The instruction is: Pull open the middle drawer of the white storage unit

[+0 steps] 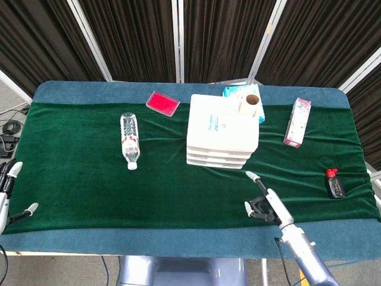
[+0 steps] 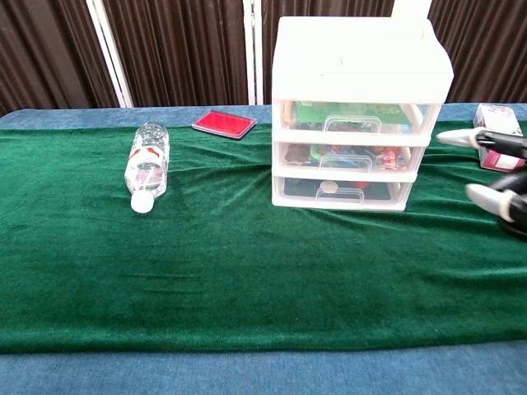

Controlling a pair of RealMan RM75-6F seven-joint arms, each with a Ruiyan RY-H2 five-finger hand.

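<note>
The white storage unit point(image 1: 222, 131) point(image 2: 356, 99) stands at the table's back centre, its three clear drawers all pushed in. The middle drawer point(image 2: 350, 155) shows coloured items behind its front and a clear handle point(image 2: 346, 153). My right hand point(image 1: 264, 200) point(image 2: 494, 177) hovers in front of and to the right of the unit, apart from it, fingers spread and holding nothing. My left hand point(image 1: 11, 193) hovers over the table's front left edge, far from the unit, fingers apart and empty; the chest view does not show it.
A plastic water bottle point(image 1: 130, 147) point(image 2: 147, 164) lies left of the unit. A red flat case point(image 1: 162, 102) point(image 2: 224, 123) sits behind it. A paper roll point(image 1: 250, 105) stands on the unit. A pink carton point(image 1: 296, 122) and a small dark bottle point(image 1: 334, 183) are to the right.
</note>
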